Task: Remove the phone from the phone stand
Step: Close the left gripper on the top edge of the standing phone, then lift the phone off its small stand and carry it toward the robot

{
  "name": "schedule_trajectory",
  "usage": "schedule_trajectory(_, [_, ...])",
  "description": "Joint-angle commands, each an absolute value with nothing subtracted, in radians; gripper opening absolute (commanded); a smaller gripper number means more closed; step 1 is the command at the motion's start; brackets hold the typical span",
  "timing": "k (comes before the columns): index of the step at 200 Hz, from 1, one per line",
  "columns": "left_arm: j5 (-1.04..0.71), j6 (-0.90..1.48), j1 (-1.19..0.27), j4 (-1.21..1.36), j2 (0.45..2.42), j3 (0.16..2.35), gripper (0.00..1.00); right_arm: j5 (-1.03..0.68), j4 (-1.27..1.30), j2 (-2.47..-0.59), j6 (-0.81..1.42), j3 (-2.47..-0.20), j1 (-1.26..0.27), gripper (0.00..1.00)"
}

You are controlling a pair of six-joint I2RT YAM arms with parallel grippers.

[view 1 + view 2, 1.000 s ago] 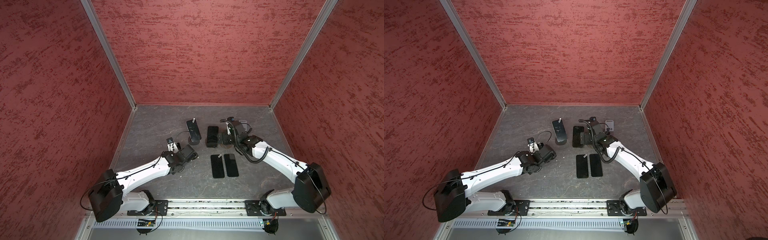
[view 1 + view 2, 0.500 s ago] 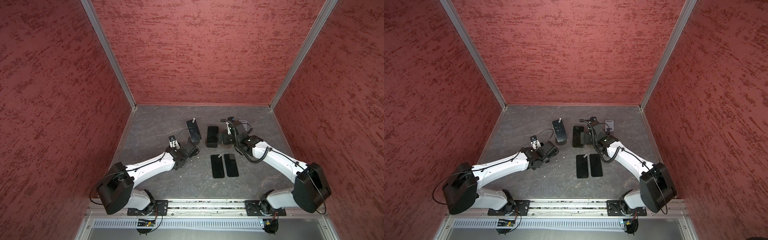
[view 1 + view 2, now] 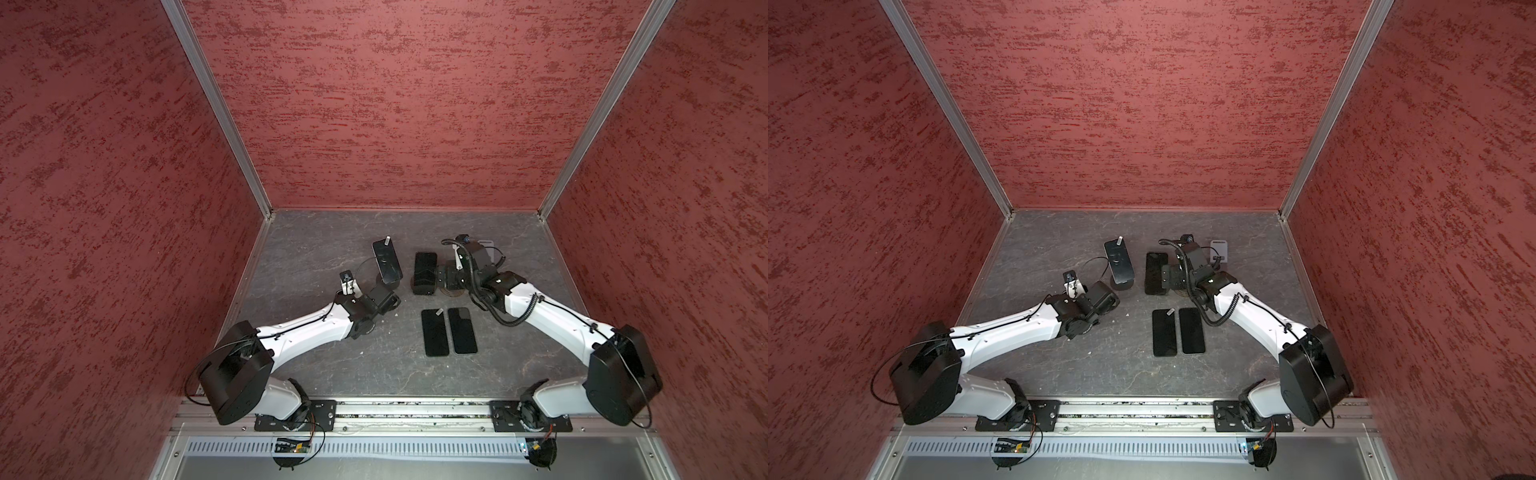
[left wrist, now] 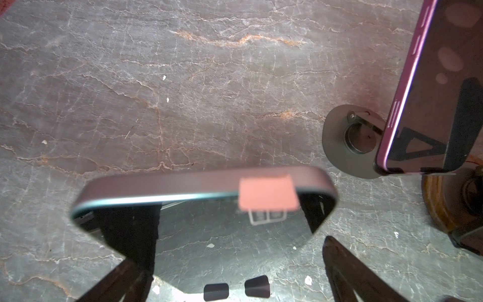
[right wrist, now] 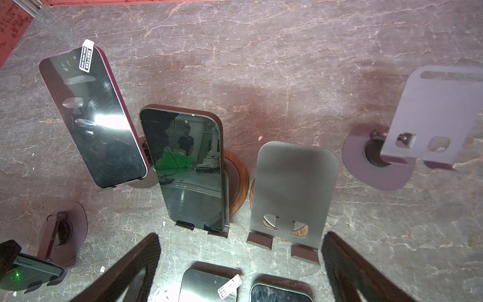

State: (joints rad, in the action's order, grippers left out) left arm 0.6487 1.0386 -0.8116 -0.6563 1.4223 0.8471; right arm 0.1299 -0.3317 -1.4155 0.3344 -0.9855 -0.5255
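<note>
- A teal-edged phone (image 4: 156,192) stands on its short end on a grey round-based stand (image 5: 62,230), left of centre on the marbled floor (image 3: 374,374). In both top views it is hidden under the left arm's wrist.
- Its long axis runs up and down, leaning back. The tagged short edge is uppermost and the glossy face looks toward the left gripper (image 4: 232,251).
- That gripper's fingers (image 4: 350,272) are spread wide on either side of the phone. Floor shows between one finger and the phone's edge, and nothing is clamped.
- The tag (image 4: 266,194) on the top edge is blurred, and any print on it is unreadable.
- Just beyond, toward the back wall, a purple-edged phone (image 5: 91,117) leans on its own stand. Its white tag (image 5: 86,58) carries black print too small to read.
- The right gripper (image 5: 241,235) hangs wide open and empty near a third upright phone (image 5: 190,170), a dark bare stand (image 5: 292,188) and a pale bare stand (image 5: 433,112).
- Side by side, two phones (image 3: 435,332) lie flat, one bearing another illegible tag (image 5: 230,286).
</note>
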Motion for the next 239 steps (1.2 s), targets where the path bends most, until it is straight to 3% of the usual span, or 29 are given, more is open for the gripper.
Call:
schedule_trajectory(1, [0.667, 1.034, -0.805, -0.639, 1.44, 0.83, 0.97, 0.108, -0.325, -1.404, 0.352, -0.982, -0.513, 0.99])
schedule_trajectory(92, [0.672, 1.057, -0.807, -0.625, 1.47, 0.813, 0.85, 0.106, -0.333, -1.388, 0.364, -0.971, -0.512, 0.99])
schedule_trajectory(186, [0.683, 1.053, -0.816, -0.621, 1.464, 0.803, 0.62, 0.111, -0.347, -1.385, 0.367, -0.976, -0.512, 0.99])
schedule_trajectory(239, [0.766, 1.006, -0.864, -0.687, 1.438, 0.852, 0.62, 0.115, -0.351, -1.388, 0.365, -0.978, -0.511, 0.99])
